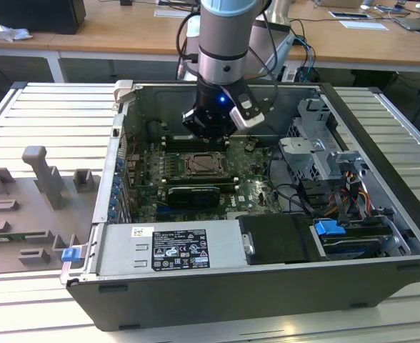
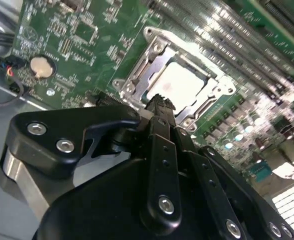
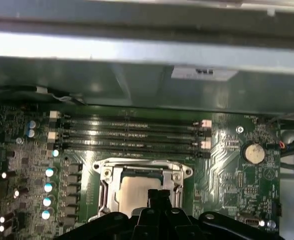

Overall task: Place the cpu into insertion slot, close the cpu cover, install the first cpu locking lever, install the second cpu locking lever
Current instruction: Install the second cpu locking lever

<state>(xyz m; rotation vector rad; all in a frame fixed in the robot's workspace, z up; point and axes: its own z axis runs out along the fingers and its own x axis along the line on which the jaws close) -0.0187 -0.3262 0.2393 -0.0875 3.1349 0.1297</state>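
The cpu (image 3: 133,192) (image 2: 181,84) lies flat in the insertion slot (image 1: 201,165) on the green board, its pale metal top showing. The silver cpu cover (image 3: 142,167) (image 2: 154,46) lies down around it as a frame. My gripper (image 1: 208,138) hangs straight down inside the open computer case, just above the socket's near edge. In both wrist views its black fingertips (image 3: 158,194) (image 2: 159,101) are pressed together with nothing between them, and they overlap the edge of the cpu. Whether they touch the socket I cannot tell.
Long memory slots (image 3: 132,132) run beside the socket. A coin battery (image 3: 253,153) sits on the board. A black graphics card (image 1: 190,194), a power supply (image 1: 168,248) and a drive cage with cables (image 1: 317,153) crowd the case. Grey fixtures (image 1: 31,207) stand at the exterior view's left.
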